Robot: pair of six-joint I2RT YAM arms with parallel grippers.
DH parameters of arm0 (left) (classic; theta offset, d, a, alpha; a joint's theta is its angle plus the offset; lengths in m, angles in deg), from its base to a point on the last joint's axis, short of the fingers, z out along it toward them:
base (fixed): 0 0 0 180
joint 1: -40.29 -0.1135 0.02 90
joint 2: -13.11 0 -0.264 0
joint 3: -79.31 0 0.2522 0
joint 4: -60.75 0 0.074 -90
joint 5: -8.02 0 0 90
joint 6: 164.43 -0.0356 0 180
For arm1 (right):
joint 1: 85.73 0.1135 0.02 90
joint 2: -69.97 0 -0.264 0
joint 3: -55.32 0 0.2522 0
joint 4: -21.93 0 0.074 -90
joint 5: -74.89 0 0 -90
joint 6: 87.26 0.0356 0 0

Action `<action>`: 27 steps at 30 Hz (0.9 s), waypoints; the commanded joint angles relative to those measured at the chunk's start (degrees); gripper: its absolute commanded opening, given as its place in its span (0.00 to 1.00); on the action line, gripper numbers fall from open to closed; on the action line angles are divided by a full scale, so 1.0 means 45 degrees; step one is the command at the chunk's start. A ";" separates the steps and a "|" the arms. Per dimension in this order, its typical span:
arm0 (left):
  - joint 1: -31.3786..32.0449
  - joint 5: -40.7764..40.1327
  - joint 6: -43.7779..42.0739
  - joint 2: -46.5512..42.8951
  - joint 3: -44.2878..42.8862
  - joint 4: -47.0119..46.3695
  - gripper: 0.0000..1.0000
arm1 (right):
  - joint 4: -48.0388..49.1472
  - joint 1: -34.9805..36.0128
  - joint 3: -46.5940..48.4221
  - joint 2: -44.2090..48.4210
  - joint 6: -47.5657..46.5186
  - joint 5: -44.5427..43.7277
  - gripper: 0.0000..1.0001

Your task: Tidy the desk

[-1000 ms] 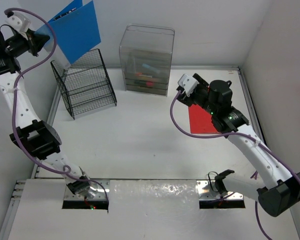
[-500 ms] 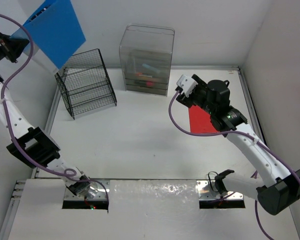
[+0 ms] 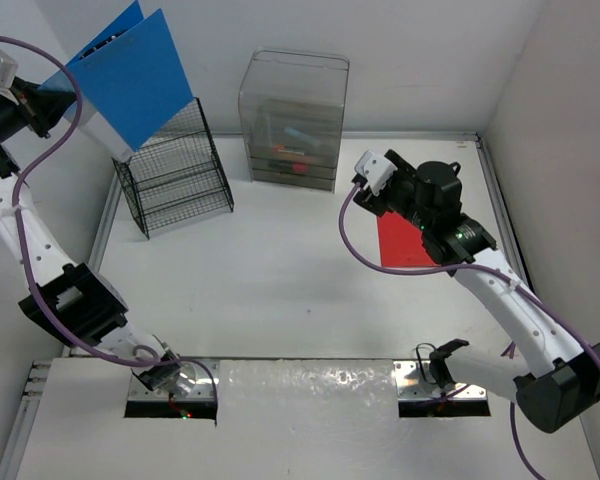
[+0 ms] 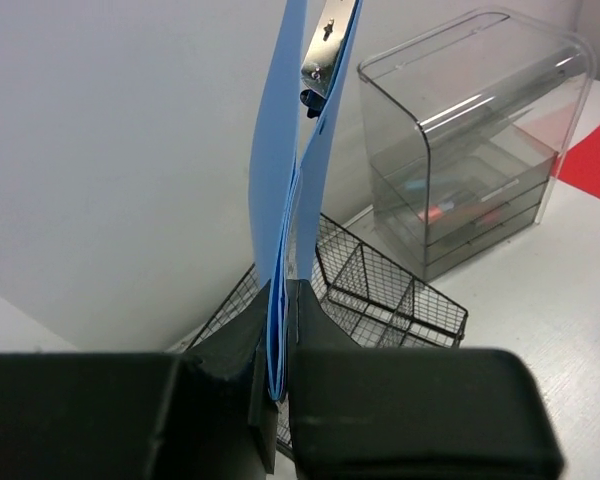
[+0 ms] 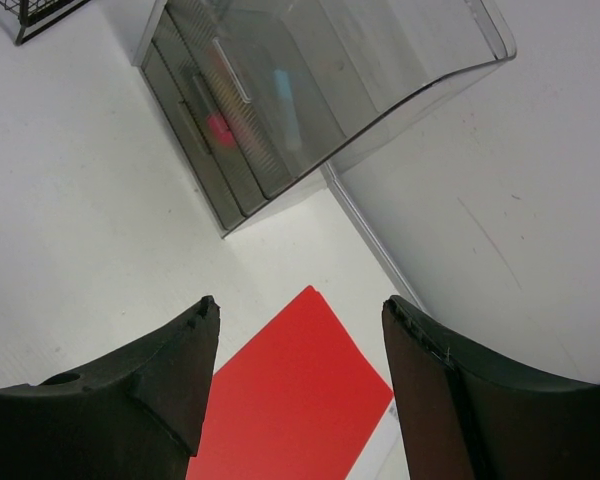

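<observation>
The desk (image 3: pixel 280 280) is a large white tabletop with grey rails. High over its far left corner, my left gripper (image 3: pixel 50 97) is shut on the lower edge of a blue folder (image 3: pixel 130 75). That folder hangs tilted above a black wire rack (image 3: pixel 175 170). In the left wrist view the folder (image 4: pixel 298 150) rises edge-on from between the closed fingers (image 4: pixel 315 320). My right gripper (image 5: pixel 300 320) is open and holds nothing. It hovers over a red folder (image 5: pixel 290 400) lying flat on the desk at the right (image 3: pixel 405 245).
A clear plastic drawer box (image 3: pixel 292 120) with small coloured items inside stands at the back centre, right of the rack. White walls close in the left, back and right sides. The rack's open wire tiers (image 4: pixel 380 290) face the desk's middle.
The left arm swung the blue folder left and up, then back right and down toward the wire rack. The right arm has barely moved and its jaws stay open.
</observation>
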 commanded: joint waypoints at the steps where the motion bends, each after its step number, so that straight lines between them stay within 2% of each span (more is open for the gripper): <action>1: 0.0017 -0.0676 -0.1172 -0.0033 -0.0306 0.0033 0.00 | 0.0203 0.0052 -0.0143 0.0381 -0.0001 0.0066 0.65; 3: 0.0133 -0.1360 -0.2538 0.0279 -0.0657 0.1377 0.00 | 0.0203 0.0052 -0.0202 0.0421 0.0019 0.0106 0.65; 4: 0.0424 -0.1710 -0.3220 0.0455 -0.1297 0.2911 0.00 | 0.0203 0.0052 -0.0202 0.0421 0.0019 0.0125 0.65; 5: 0.0659 -0.2139 -0.4889 0.0611 -0.1671 0.3815 0.00 | 0.0222 0.0052 -0.0183 0.0421 0.0019 0.0145 0.65; 7: 0.1456 -0.3779 -0.6209 0.0964 -0.2278 0.5457 0.00 | 0.0242 0.0052 -0.0202 0.0402 -0.0001 0.0145 0.65; 8: 0.1578 -0.4016 -0.6621 0.1003 -0.2203 0.5446 0.00 | 0.0242 0.0052 -0.0221 0.0382 0.0019 0.0164 0.65; 13: 0.1852 -0.4117 -0.6038 0.1198 -0.2006 0.4178 0.00 | 0.0106 0.0052 -0.0221 0.0304 -0.0059 0.0184 0.65; 22: 0.2262 -0.2535 -0.8689 0.1374 -0.2104 0.5425 0.00 | -0.0128 0.0052 -0.0202 0.0109 -0.0157 0.0281 0.65; 27: 0.2321 -0.1618 -0.9067 0.1803 -0.2784 0.5485 0.00 | -0.0304 0.0072 -0.0007 -0.0067 -0.0137 0.0399 0.65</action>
